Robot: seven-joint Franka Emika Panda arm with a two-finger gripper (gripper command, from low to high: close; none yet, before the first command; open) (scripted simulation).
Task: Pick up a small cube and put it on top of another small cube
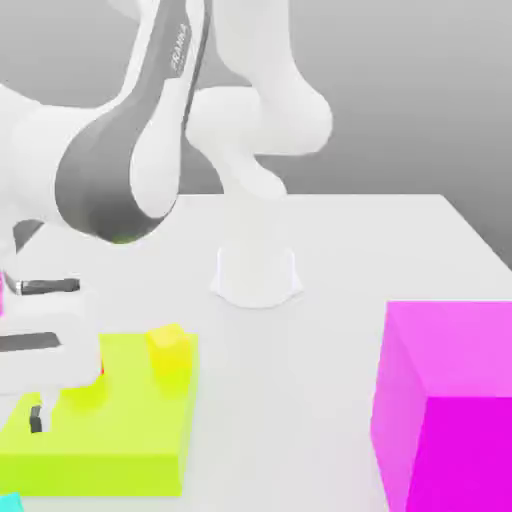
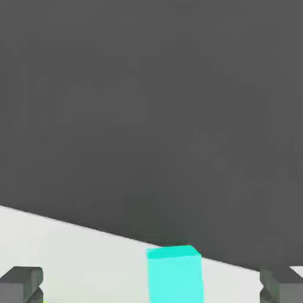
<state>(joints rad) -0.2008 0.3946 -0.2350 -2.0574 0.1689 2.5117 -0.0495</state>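
The small cyan cube [image 2: 174, 276] stands on the white table near its edge, and one corner of it peeks in at the exterior view's lower left [image 1: 8, 503]. My gripper [image 2: 152, 289] is open, with its two dark fingertips [image 2: 21, 283] wide apart. The cyan cube lies ahead, between their lines, touching neither. In the exterior view the white hand hangs low over the left end of a lime block, one dark finger [image 1: 37, 418] pointing down. The hand hides most of the other small cube, leaving a thin red sliver [image 1: 102, 369] beside it.
A flat lime-green block [image 1: 110, 440] lies at the exterior view's lower left with a small yellow cube [image 1: 168, 345] on it. A huge magenta cube [image 1: 450, 400] stands at the lower right. The arm's white base [image 1: 257, 275] rises mid-table.
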